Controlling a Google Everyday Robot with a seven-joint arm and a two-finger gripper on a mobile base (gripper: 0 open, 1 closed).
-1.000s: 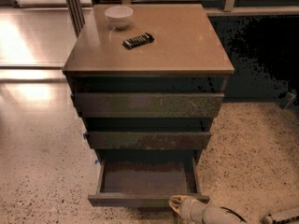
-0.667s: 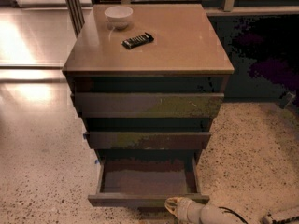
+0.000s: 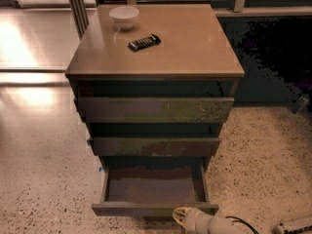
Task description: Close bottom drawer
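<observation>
The bottom drawer (image 3: pixel 154 186) is the narrowest of three dark brown drawers in a small cabinet. It stands pulled out as a shallow empty tray, with its flat front panel (image 3: pixel 146 209) near the bottom of the view. My gripper (image 3: pixel 183 217) is at the bottom edge, just right of centre, touching or almost touching the front panel from outside. Only its pale tip and white wrist show. The middle drawer (image 3: pixel 154 146) and top drawer (image 3: pixel 154 109) sit less far out above it.
The cabinet top (image 3: pixel 156 40) holds a white bowl (image 3: pixel 124 17) and a black remote-like object (image 3: pixel 144 42). Speckled floor lies on both sides. A dark wall panel (image 3: pixel 273 57) stands to the right, and a glossy lit floor to the left.
My gripper has shifted slightly left along the drawer's front panel. The drawer looks as far out as before.
</observation>
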